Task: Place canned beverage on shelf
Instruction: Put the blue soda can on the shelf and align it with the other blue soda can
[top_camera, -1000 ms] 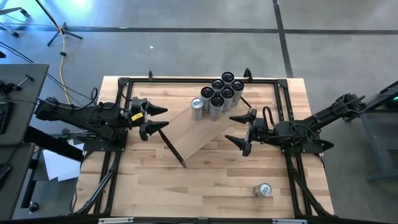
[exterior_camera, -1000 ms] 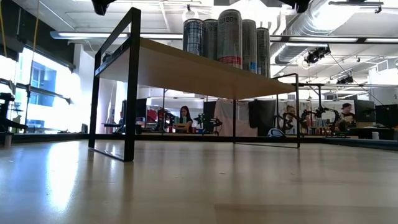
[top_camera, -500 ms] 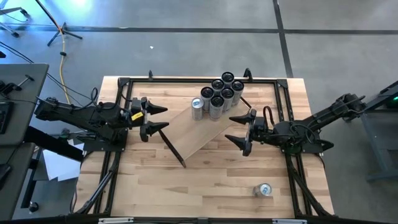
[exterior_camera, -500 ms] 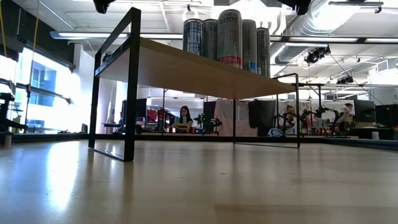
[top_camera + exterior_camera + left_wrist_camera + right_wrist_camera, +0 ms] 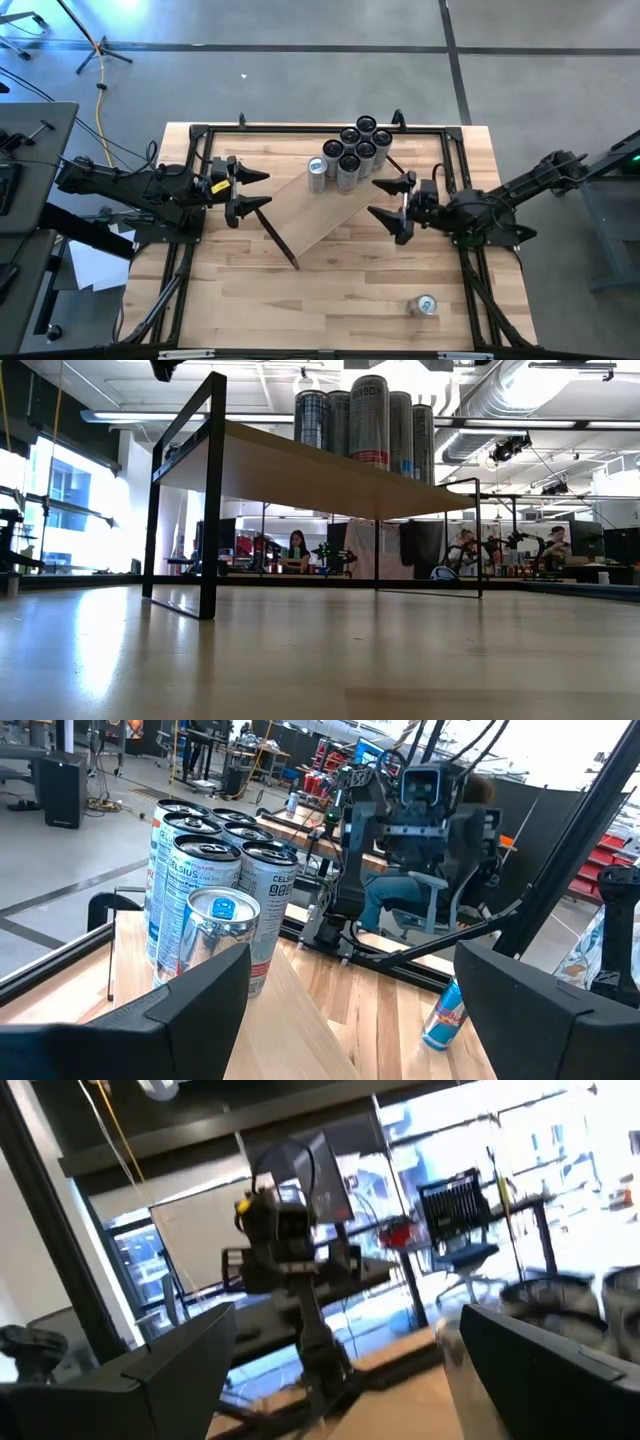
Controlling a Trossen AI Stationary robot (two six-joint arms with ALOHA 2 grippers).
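Worktop (image 5: 330, 290): we carry the shelf and one loose can.
Shelf (image 5: 320, 215): it lies slanted, so both arms can reach.
Cans on shelf (image 5: 350, 155): packed tight at the shelf's far end, to save room.
Loose can (image 5: 426, 305): standing well away from the shelf, not yet placed.
Left end effector (image 5: 245, 192): wide, empty, beside the shelf.
Right end effector (image 5: 392, 200): wide, empty, over the shelf's edge.

Cans (image 5: 352, 155) clustered on the shelf's (image 5: 325, 215) far end; one can (image 5: 426, 306) standing on tabletop (image 5: 330, 300) near front right
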